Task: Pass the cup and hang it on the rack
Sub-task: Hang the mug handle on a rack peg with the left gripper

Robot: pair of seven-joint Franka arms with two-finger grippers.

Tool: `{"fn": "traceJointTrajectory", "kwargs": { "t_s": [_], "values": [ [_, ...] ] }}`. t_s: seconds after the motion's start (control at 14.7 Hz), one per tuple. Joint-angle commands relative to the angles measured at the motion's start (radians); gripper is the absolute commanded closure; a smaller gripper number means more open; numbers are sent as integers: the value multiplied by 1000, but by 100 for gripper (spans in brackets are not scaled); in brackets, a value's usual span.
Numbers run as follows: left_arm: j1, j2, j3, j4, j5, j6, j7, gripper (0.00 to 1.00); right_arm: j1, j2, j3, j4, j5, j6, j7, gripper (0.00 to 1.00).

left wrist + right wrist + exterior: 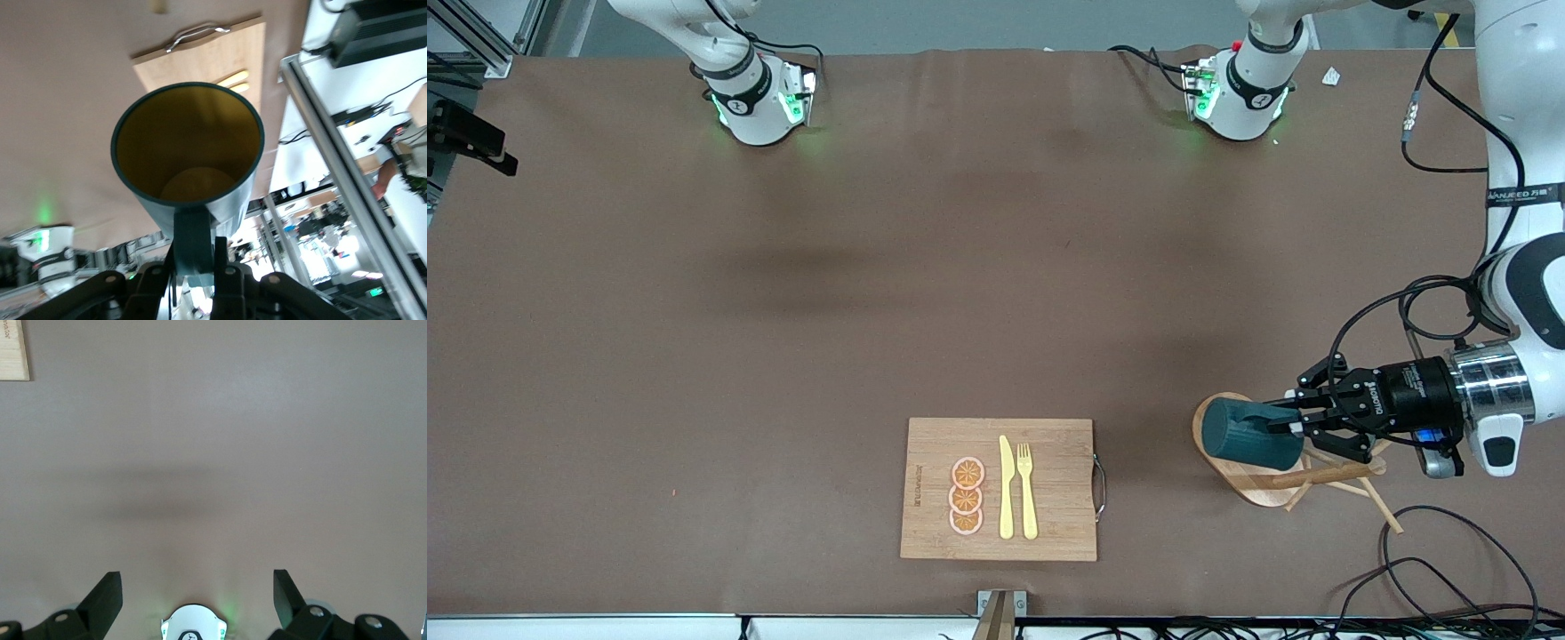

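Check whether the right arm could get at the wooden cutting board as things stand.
Probably yes. The right claw hangs open over bare brown table, with nothing lying between it and the rectangular wooden cutting board; the left claw is busy elsewhere.

Cup [1240, 434] held sideways over the rack [1258, 484]

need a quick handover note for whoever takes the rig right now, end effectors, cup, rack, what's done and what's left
Left end effector: shut on the cup's handle, holding the cup on its side in the air over the rack.
Right end effector: open, empty, up over bare table; that arm waits.
Rack: toward the left arm's end of the table, beside the cutting board.
Done: the cup is with the left arm, at the rack.
Left: hook the handle onto a peg, release, withdraw.
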Motion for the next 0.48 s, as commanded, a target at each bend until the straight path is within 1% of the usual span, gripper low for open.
{"fn": "traceJointTrajectory", "kwargs": {
  "t_s": [0.0,0.2,0.41],
  "values": [
    [41,10,-4,5,-24,-64,56,99,-25,-28,4,-28,28,-1,13,0],
    [63,27,-5,7,-24,-82,90,99,-26,-27,4,-25,41,-1,16,0],
    [69,36,-4,7,-41,-82,106,99,-13,-28,13,-22,38,-4,73,0]
  ]
}}
